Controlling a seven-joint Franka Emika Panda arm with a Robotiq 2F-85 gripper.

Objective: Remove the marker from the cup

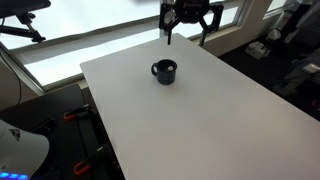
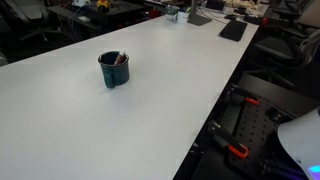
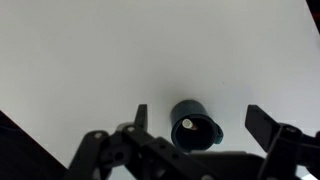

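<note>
A small, round, squat dark teal mug, the cup [image 1: 164, 71] [image 2: 114, 70] [image 3: 195, 126], is seen standing upright on a broad white rectangular tabletop [image 1: 220, 110] [image 2: 60, 120] [image 3: 100, 50]. In both exterior views it is set well in from the table edges, with bare white surface on every side. A side handle is made out on the cup in an exterior view [image 1: 154, 69]. Its wall is dark and plain, and its mouth is open upward.

Inside the cup, a thin, short, pale stick-shaped pen, the marker [image 2: 120, 58], is seen leaning against the inner wall, with its upper end just above the rim and a reddish tint below that end. In the wrist view a small pale spot [image 3: 187, 124] is seen inside the cup's mouth; it is the marker's end.

The black Robotiq gripper [image 1: 187, 36] [image 3: 200, 115] is held in the air above the table, well apart from the cup and touching nothing. Its fingers [image 3: 141, 114] are spread wide, with nothing held between them. In the wrist view the cup is framed between the two fingers, far below them.
</note>
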